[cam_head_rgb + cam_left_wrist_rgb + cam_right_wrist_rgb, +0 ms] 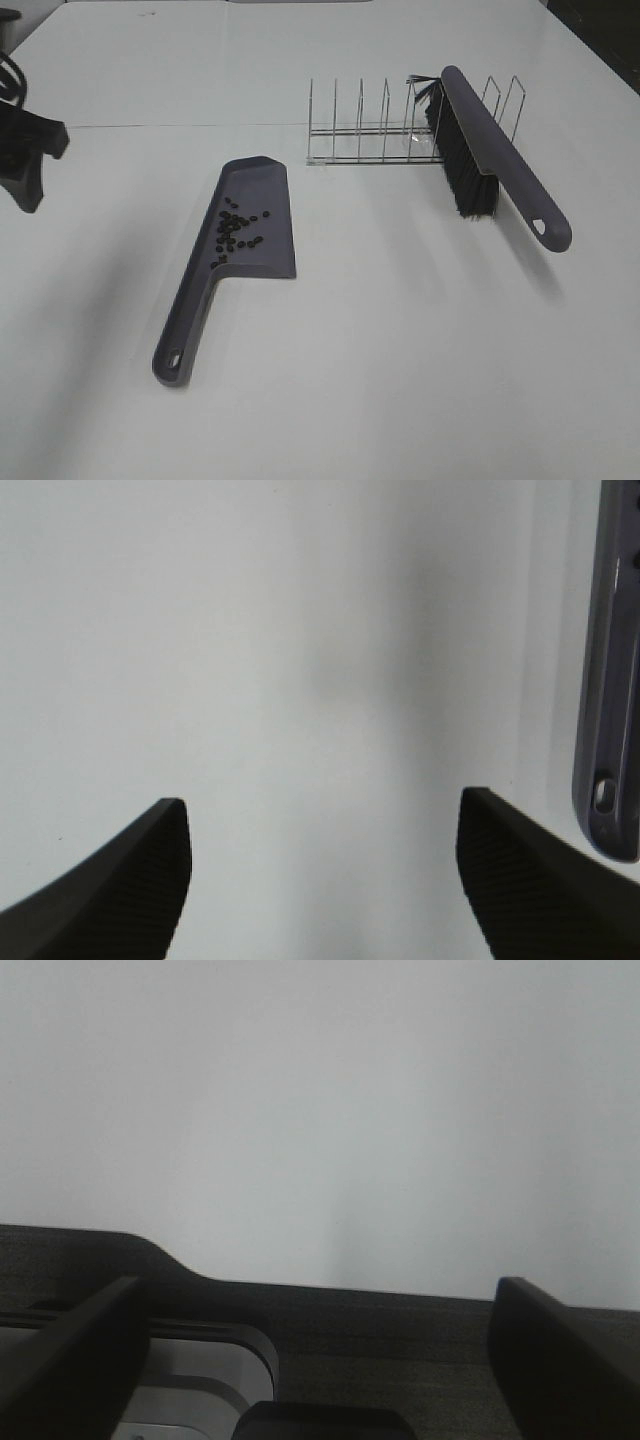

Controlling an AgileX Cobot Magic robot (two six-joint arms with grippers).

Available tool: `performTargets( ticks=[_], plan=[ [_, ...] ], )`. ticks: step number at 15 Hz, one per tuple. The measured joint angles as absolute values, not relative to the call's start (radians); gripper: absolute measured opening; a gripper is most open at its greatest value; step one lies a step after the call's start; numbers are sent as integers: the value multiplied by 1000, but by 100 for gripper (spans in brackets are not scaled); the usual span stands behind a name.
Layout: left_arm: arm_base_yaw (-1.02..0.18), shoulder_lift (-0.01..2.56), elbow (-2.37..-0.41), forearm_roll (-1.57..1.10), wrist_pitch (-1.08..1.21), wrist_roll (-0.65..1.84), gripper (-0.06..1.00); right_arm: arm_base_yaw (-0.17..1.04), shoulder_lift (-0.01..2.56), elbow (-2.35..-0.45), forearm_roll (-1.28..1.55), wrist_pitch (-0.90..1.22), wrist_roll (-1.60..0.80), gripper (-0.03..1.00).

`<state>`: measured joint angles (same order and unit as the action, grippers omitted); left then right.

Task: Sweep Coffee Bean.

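A grey-purple dustpan [262, 190] lies flat on the white table, left of centre, with its handle toward the front. Several tiny dark coffee beans [235, 230] lie clustered on its pan. A grey-purple brush [495, 145] with black bristles leans tilted against a wire rack [360, 135] at the right. My left gripper [322, 800] is open and empty above bare table, with the dustpan handle [610, 680] off to its side. My left arm [28, 150] shows at the far left edge. My right gripper [317, 1285] is open and empty and is out of the exterior high view.
The table's surface has a seam running across behind the dustpan [150, 125]. In the right wrist view a dark ledge [400, 1320] lies below the gripper fingers. A dark area lies past the table's back right corner [600, 30].
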<state>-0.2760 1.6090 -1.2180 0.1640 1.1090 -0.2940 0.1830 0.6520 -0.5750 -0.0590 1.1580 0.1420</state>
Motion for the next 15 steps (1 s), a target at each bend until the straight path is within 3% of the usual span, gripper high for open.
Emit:
performTargets(
  ticks=[10, 15],
  plan=[
    [-268, 691, -638, 162, 1115, -222, 70, 183, 622, -560, -41, 1221, 47, 79],
    [-268, 211, -526, 106, 1091, -84, 70, 183, 468, -558, -39, 1222, 26, 79]
  ],
)
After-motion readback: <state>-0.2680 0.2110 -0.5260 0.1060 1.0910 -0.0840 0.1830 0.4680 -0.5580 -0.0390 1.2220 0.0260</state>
